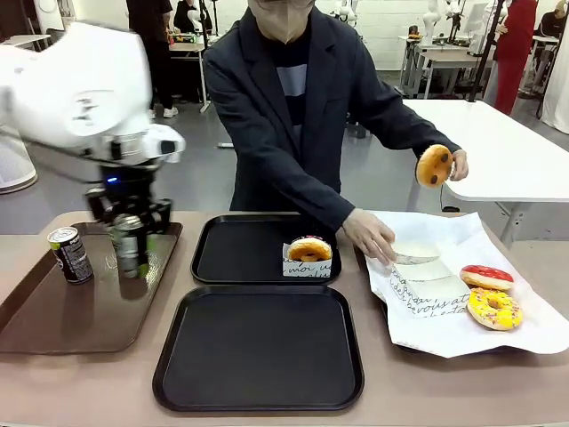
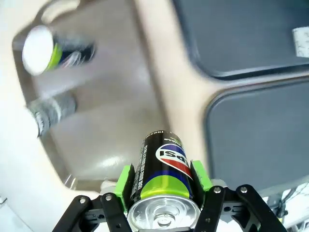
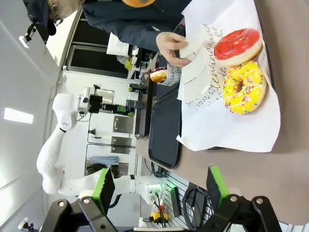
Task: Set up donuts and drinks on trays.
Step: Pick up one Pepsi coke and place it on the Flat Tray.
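Observation:
My left gripper (image 1: 129, 242) hangs over the brown tray (image 1: 53, 311), shut on a dark drink can (image 2: 164, 166) with a green band. A second can (image 1: 70, 254) stands on that brown tray. Two black trays lie mid-table, the far one (image 1: 240, 249) and the near one (image 1: 258, 347). A donut in a printed paper sleeve (image 1: 308, 253) sits at the far tray's right edge. The person holds another donut (image 1: 434, 165) up in one hand. A red donut (image 1: 486, 277) and a yellow sprinkled donut (image 1: 494, 308) lie on white paper. My right gripper (image 3: 160, 186) is open, above the table near them.
The person's other hand (image 1: 369, 236) rests on loose paper sleeves (image 1: 418, 253) on the white paper sheet (image 1: 444, 329) at the right. The near black tray holds nothing. A white table (image 1: 507, 151) stands behind on the right.

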{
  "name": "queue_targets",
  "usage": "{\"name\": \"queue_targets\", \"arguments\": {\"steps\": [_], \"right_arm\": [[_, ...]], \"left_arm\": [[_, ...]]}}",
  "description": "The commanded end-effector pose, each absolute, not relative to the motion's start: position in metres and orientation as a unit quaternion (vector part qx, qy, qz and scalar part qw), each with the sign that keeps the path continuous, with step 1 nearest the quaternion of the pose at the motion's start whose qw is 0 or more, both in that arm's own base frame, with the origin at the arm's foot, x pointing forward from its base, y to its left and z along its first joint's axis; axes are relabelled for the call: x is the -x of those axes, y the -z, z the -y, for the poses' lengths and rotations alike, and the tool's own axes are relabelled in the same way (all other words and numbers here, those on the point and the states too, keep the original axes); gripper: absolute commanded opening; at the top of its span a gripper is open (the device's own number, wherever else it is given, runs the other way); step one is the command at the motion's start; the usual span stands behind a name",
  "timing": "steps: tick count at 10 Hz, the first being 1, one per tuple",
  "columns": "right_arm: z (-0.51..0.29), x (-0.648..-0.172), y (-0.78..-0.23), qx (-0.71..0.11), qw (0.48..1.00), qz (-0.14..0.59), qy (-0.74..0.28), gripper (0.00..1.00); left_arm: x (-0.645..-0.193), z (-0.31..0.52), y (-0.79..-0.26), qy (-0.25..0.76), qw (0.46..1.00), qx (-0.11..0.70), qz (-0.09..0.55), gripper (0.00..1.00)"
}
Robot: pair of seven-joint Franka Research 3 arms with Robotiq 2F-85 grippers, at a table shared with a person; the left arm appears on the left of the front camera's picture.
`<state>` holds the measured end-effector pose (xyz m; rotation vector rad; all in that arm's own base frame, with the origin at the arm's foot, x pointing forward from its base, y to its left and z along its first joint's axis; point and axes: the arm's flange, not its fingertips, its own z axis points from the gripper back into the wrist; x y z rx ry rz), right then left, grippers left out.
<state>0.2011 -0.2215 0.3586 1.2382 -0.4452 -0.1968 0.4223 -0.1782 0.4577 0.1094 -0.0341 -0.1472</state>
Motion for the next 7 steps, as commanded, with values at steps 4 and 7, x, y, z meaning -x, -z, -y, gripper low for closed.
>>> {"name": "queue_targets", "arguments": {"steps": [4, 7], "right_arm": [[0.222, -0.201, -0.359, -0.577, 0.784, 0.213, 0.086, 1.00], [0.222, -0.201, -0.359, -0.577, 0.784, 0.213, 0.086, 1.00]], "left_arm": [[-0.406, 0.133, -0.452, 0.040, 0.998, -0.034, 0.018, 0.59], [-0.406, 0.133, -0.452, 0.040, 0.998, -0.034, 0.018, 0.59]]}}
